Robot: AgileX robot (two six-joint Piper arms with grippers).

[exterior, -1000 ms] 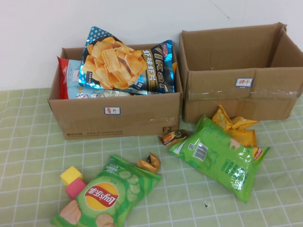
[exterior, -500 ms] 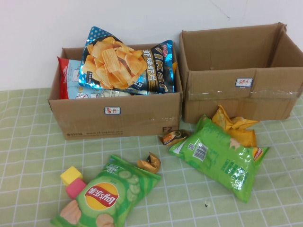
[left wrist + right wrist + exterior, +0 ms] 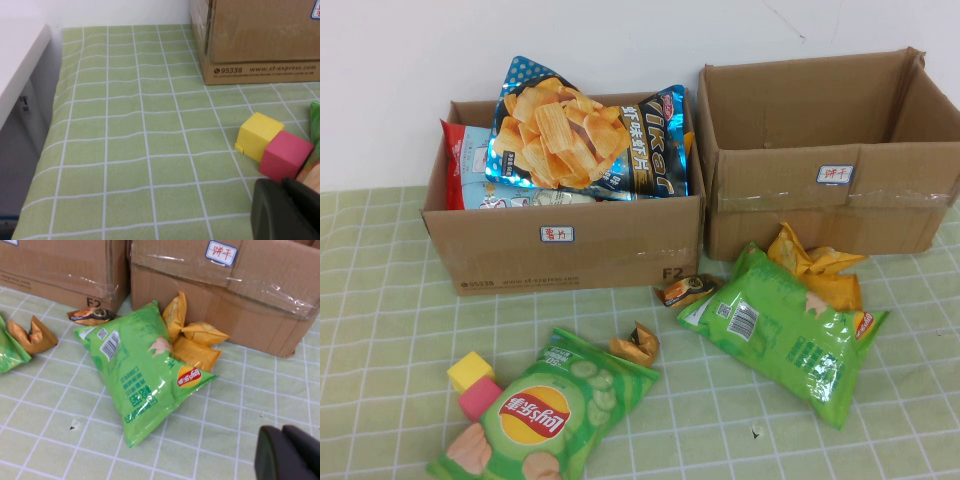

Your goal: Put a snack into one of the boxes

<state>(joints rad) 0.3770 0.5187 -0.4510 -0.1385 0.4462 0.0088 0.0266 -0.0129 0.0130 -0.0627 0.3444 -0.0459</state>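
Left end effector (image 3: 287,210) is closed on nothing, hanging well above the table (image 3: 125,150), with the yellow cube (image 3: 258,142) and pink cube (image 3: 285,156) just ahead of it. Right end effector (image 3: 290,452) is closed and empty too; the green chip bag (image 3: 142,370) lies just ahead, the right box (image 3: 225,295) beyond it.

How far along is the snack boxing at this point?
Not started. The left box already holds chip bags; the right box shows none. Nothing is in hand: the left gripper and right gripper sit shut above the table. The green chip bag and Lay's bag lie unboxed.
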